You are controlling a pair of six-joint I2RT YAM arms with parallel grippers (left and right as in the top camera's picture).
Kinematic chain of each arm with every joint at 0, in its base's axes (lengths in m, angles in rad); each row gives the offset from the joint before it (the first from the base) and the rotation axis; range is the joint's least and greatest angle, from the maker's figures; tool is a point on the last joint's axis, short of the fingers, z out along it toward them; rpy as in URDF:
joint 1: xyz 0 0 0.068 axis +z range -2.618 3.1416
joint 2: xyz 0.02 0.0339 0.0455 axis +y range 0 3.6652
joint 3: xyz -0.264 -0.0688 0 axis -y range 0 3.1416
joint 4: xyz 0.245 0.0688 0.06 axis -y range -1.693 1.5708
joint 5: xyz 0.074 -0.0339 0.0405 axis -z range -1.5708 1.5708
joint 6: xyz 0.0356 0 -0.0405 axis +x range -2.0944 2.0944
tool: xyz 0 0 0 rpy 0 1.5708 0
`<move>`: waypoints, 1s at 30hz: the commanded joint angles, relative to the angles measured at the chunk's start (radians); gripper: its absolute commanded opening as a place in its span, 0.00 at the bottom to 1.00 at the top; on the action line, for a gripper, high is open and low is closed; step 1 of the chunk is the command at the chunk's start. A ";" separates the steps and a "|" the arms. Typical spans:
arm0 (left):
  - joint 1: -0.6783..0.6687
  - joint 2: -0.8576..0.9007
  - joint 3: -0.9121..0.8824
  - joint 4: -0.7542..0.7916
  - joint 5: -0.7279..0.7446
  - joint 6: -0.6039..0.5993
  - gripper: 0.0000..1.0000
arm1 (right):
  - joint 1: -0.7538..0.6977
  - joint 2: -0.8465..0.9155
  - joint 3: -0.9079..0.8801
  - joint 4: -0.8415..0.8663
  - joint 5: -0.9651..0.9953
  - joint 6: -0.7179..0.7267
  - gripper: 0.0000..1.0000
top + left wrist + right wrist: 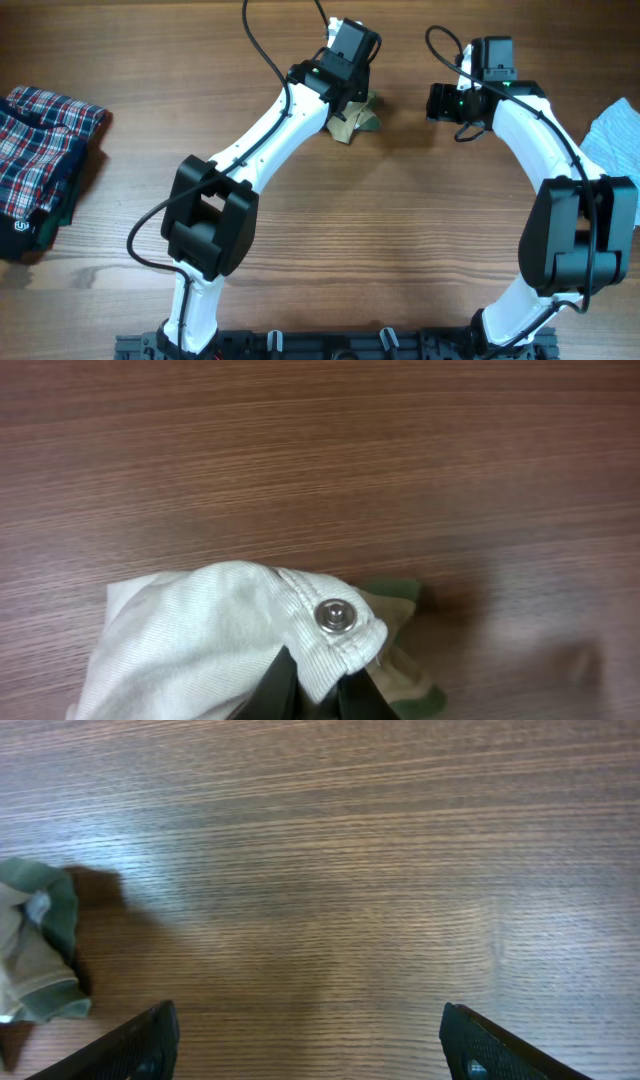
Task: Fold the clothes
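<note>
L pincer [315,695] pinches cream shirt [200,645] by its snap-button hem, prob. to spread it; R pincer [310,1040] gapes wide over counter [350,870] nearby, ready to help.

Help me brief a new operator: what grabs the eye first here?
The cream-white shirt, bunched up with a shiny metal snap, is pinched in the left arm's fingers toward the far side of the table. Next come the plaid pile at the left edge and the right arm's fingers, spread open above bare wood.
</note>
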 commanded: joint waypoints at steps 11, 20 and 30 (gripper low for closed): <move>-0.035 0.026 0.025 0.021 0.060 -0.016 0.12 | 0.000 -0.020 0.008 -0.005 0.021 0.019 0.85; -0.048 0.102 0.025 0.025 0.060 -0.016 0.23 | 0.000 -0.020 0.008 -0.005 0.021 0.019 0.85; -0.060 0.076 0.030 0.070 0.119 -0.016 0.41 | 0.000 -0.020 0.008 -0.007 0.021 0.016 0.85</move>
